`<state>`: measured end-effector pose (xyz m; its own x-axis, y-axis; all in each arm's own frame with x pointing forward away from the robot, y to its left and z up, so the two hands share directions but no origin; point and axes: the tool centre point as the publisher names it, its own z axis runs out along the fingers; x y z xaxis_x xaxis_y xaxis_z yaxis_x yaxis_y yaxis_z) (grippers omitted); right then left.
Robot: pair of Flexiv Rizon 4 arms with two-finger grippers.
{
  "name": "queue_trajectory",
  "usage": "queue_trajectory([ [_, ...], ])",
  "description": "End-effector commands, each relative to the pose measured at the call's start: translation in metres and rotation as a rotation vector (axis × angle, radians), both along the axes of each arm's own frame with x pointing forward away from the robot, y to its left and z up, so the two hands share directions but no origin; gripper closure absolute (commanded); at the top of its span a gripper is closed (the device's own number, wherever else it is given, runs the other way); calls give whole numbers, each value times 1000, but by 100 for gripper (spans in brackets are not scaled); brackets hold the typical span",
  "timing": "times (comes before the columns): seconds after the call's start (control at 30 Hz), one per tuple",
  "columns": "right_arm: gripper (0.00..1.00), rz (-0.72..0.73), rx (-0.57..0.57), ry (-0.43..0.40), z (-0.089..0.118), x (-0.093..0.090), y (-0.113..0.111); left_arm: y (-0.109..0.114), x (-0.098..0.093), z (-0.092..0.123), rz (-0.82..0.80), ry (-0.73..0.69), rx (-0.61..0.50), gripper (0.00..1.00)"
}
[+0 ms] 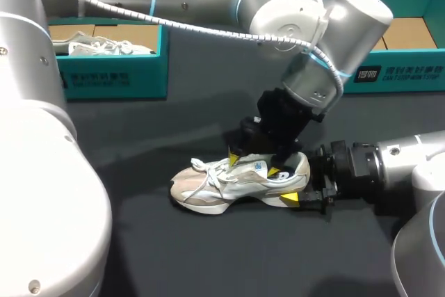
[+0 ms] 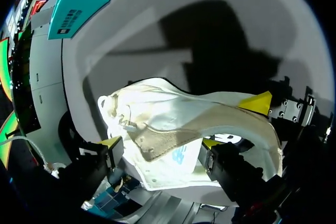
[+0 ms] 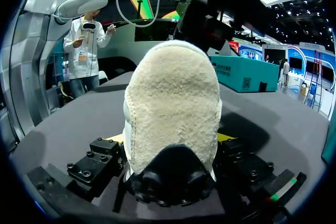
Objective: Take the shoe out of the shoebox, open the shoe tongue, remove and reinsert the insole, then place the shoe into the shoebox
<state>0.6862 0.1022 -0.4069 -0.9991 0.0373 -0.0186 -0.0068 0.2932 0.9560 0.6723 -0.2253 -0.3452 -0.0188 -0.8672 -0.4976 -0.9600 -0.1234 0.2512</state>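
Observation:
A white and beige sneaker (image 1: 222,184) lies on the dark table, toe to the left. My left gripper (image 1: 254,165) comes down over its middle. In the left wrist view the sneaker (image 2: 168,124) fills the space between the wide-apart fingers of that gripper (image 2: 160,142), which stands open, one yellow tip by the laces and one by the collar. My right gripper (image 1: 299,184) is at the heel. In the right wrist view the fuzzy heel (image 3: 173,103) stands upright between its fingers, and the gripper (image 3: 169,139) is shut on it from both sides.
A teal shoebox (image 1: 111,74) at the back left holds another white shoe (image 1: 104,48). A second teal shoebox (image 1: 396,74) stands at the back right. My left arm stretches across the table's back from the left.

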Motion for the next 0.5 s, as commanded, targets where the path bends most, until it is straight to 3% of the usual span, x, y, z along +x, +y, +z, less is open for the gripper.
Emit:
queue_trajectory([
  [0.03, 100, 0, -4, 0, 0, -1, -1, -2, 0, -1, 0, 14, 19, 18],
  [0.13, 100, 0, -4, 0, 0, -1, -1, 1, -2, 1, 0, 25, 26, 28],
  [0.27, 100, 0, -4, 0, 0, -1, -1, 4, -4, 4, -4, 37, 30, 32],
  [0.37, 100, 0, -4, 0, 0, -1, -1, 6, -5, 5, -8, 46, 21, 50],
  [0.5, 100, 0, -4, 0, 0, -1, -1, 8, -7, 9, -11, 46, 17, 54],
])
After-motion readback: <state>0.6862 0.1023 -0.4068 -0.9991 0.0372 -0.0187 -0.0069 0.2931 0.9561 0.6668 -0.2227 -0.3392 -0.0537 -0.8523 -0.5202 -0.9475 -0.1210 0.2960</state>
